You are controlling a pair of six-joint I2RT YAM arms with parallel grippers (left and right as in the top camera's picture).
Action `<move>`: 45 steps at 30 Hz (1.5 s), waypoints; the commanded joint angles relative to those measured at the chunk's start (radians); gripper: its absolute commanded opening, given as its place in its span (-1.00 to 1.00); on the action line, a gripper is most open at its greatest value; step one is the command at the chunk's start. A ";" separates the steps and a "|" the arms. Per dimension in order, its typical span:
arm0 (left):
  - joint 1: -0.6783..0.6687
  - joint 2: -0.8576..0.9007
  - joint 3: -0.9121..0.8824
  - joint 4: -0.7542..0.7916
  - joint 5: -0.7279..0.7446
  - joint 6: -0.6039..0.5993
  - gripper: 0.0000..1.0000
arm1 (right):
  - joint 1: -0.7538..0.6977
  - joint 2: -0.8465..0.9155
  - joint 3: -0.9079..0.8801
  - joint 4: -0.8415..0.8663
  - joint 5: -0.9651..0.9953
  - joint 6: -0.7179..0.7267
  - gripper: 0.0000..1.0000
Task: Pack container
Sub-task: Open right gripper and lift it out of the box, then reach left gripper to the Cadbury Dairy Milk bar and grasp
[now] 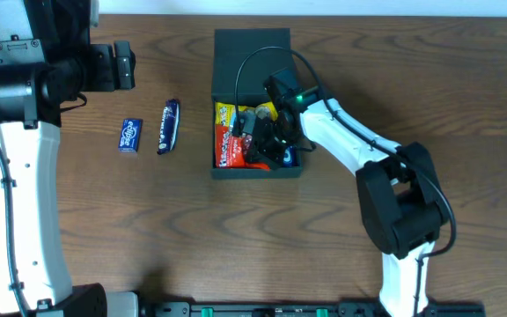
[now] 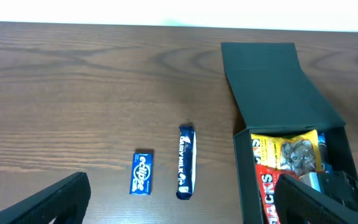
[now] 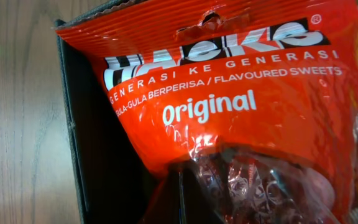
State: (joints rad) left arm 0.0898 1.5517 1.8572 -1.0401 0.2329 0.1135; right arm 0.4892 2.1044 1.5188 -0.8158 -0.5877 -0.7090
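Note:
The dark teal container [image 1: 258, 173] stands open in mid-table with its flap lid [image 1: 252, 53] laid back. It also shows in the left wrist view [image 2: 244, 180] and the right wrist view [image 3: 104, 162]. A red Hacks packet [image 1: 230, 145] [image 2: 267, 186] [image 3: 229, 93] and a yellow packet [image 1: 227, 113] [image 2: 288, 149] lie inside. My right gripper [image 1: 267, 141] [image 3: 179, 193] is down in the box, its fingers together on the red packet's lower edge. My left gripper [image 1: 123, 66] [image 2: 185, 205] is open and empty, far left of the box.
A small blue Eclipse pack [image 1: 130, 135] [image 2: 142, 172] and a dark blue Dairy Milk bar [image 1: 168, 126] [image 2: 186, 162] lie side by side on the wooden table, left of the container. The right arm reaches across the box's right side.

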 commanded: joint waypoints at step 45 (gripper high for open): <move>-0.088 0.590 -0.122 0.138 0.064 0.159 0.89 | -0.377 -0.240 0.149 0.020 0.075 0.313 -0.97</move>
State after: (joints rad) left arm 0.0444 2.1319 1.7390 -0.9173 0.2672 0.2245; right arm 0.1215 1.8591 1.6611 -0.7959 -0.5068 -0.4084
